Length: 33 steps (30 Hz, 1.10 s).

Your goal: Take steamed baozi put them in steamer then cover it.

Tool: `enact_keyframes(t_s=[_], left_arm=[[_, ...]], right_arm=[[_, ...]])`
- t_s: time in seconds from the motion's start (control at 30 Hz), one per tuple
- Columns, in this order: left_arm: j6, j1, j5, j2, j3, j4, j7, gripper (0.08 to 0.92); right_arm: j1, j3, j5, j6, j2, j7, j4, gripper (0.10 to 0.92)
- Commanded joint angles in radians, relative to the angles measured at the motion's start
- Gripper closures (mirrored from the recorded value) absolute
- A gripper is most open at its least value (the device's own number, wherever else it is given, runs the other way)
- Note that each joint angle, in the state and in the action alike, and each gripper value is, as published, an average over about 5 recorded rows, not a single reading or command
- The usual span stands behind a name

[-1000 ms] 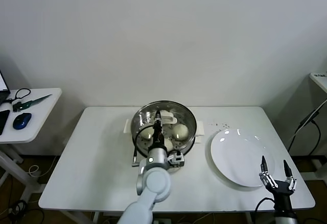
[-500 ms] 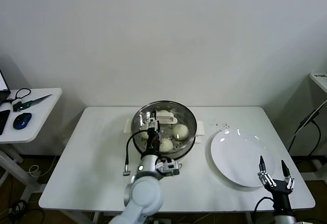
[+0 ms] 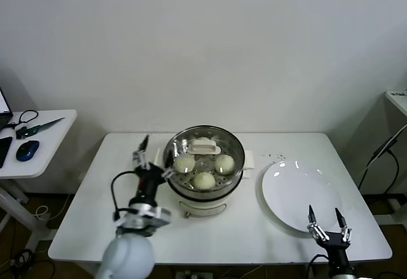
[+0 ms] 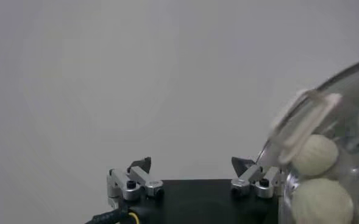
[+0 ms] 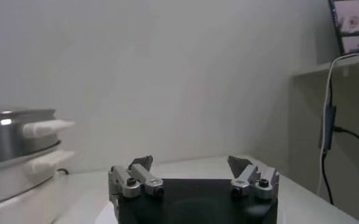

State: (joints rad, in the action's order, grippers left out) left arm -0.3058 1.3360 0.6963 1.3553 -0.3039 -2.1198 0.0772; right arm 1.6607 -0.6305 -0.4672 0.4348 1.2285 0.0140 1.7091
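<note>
Hovering wide and empty, the left end effector (image 3: 152, 158) sits just beside the steamer (image 3: 205, 193), whose cover (image 3: 204, 147) is on over three visible baozi (image 3: 203, 180). Near the table's (image 3: 95, 215) front edge, the right end effector (image 3: 329, 223) waits wide, a white plate (image 3: 299, 193) just ahead.

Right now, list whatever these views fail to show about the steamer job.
- Fourth baozi: head view shows three; the lid's white handle covers the steamer's back.
- Lid glass: too clear to trace in head view; blurred in left wrist view.
- Left gripper: open, empty.
- Right gripper: open beside the white plate; its arm is cut off by the bottom edge.
</note>
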Motion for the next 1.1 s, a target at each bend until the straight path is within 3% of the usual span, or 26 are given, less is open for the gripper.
enact_keyframes(t_s=[0.03,0.13,0.23,0.37,0.5,0.67,1.1], left_arm=[[0.116,0.084,-0.36,-0.023,-0.182,-0.083,0.144,0.177],[0.232,0.131,-0.629,-0.028,-0.323,-0.028,0.127,0.177],[0.376,0.191,-0.843,-0.065,-0.378,0.089,0.094,0.177],[0.49,0.256,-1.014,-0.116,-0.336,0.236,0.046,0.177],[0.576,0.257,-0.987,-0.091,-0.276,0.36,0.019,0.177],[0.599,0.24,-0.966,-0.044,-0.242,0.415,0.017,0.177],[0.571,0.241,-0.975,-0.037,-0.247,0.381,0.025,0.177]], right_arm=[[-0.001,0.02,0.095,-0.015,0.004,-0.009,-0.025,0.203],[-0.006,0.023,0.096,-0.013,0.002,-0.008,-0.038,0.203],[-0.012,0.026,0.093,-0.011,-0.001,-0.002,-0.05,0.203],[-0.015,0.032,0.084,-0.017,-0.006,0.009,-0.053,0.203],[-0.014,0.033,0.082,-0.018,-0.009,0.011,-0.052,0.203],[-0.014,0.034,0.078,-0.017,-0.012,0.011,-0.05,0.203],[-0.015,0.04,0.07,-0.014,-0.02,0.01,-0.052,0.203]])
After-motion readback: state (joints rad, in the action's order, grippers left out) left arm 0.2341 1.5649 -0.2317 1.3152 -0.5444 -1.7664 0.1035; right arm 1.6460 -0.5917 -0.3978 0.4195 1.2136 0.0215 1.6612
